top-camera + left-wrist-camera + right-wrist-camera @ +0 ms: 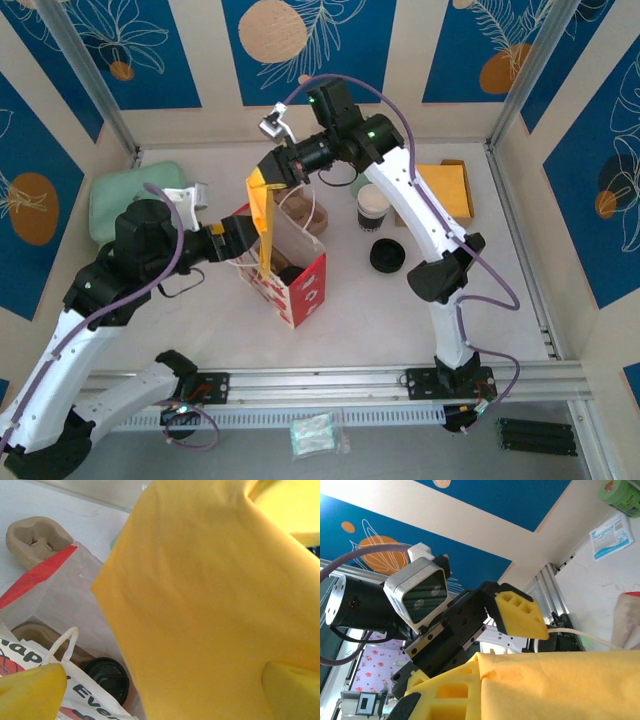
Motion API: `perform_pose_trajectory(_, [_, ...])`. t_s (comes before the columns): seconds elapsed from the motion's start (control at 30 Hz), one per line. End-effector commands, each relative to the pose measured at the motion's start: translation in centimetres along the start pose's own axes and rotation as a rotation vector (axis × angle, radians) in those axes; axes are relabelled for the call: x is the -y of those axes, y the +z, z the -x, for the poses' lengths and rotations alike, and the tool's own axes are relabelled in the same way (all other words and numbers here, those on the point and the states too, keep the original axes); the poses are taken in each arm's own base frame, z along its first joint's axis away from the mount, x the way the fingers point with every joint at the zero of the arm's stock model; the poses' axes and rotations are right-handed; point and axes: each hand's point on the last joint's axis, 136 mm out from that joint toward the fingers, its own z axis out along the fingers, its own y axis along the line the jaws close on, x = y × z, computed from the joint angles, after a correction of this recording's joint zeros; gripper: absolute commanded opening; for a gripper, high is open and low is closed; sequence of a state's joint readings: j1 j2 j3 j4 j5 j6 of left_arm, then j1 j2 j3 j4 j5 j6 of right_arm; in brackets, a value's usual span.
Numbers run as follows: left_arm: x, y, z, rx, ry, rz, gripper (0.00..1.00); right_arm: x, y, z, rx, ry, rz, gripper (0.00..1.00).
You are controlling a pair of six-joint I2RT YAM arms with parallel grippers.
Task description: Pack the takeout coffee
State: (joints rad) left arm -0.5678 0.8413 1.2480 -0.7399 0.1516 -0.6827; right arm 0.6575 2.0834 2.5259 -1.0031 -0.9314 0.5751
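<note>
The white table carries a red-and-white paper bag standing upright at its middle, mouth open to the top. A long yellow sheet hangs down into that mouth. Its upper end is clenched in the right gripper, which is above the bag's far side. The left gripper sits at the bag's left rim with its jaws spread wide and grasping nothing, and the sheet hangs between its yellow fingers.

A pale green pad lies at the far left and a flat yellow box at the far right. A brown moulded pulp cup carrier lies just behind the bag.

The takeout coffee is inside the bag, near its bottom. Its round black lid faces up toward the opening, so its long axis runs roughly upright. The cup body is hidden by the bag wall.

Right of the bag stand a lidless white cup with a dark inside and, nearer, a loose black lid.
</note>
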Motion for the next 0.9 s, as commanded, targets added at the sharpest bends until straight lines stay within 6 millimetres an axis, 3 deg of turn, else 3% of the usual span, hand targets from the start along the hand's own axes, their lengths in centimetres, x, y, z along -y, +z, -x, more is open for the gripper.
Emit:
perform_pose_trajectory(0.0, [-0.1, 0.0, 0.1, 0.017, 0.012, 0.003, 0.99, 0.3, -0.7, 0.1, -0.009, -0.002, 0.029, 0.0])
perform_pose_trajectory(0.43, [-0.4, 1.1, -0.5, -0.021, 0.014, 0.007, 0.99, 2.2, -3.4, 0.4, 0.038, -0.006, -0.061, 0.0])
perform_pose_trajectory(0.87, [-1.7, 1.2, -1.0, -0.052, 0.043, 0.079, 1.0, 2.7, -4.1, -0.3, 0.04, -0.028, -0.136, 0.0])
